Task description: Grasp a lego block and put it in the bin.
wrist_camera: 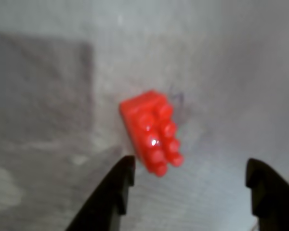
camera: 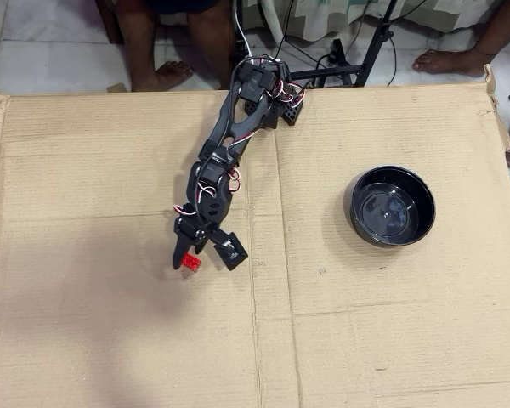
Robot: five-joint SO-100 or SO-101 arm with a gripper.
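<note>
Red lego block [wrist_camera: 151, 131] lies below the spread hand [wrist_camera: 190, 180], not yet between the fingers, well apart from the bin [camera: 391, 206].

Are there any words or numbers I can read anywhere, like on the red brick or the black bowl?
None can be read.
Lego block: its studs are too blurred in the wrist view to show any lettering.
Bin: plain glossy black, no label.
Cardboard sheet: a tiny dark mark near the middle, too small to read.
Arm: no readable markings.
</note>
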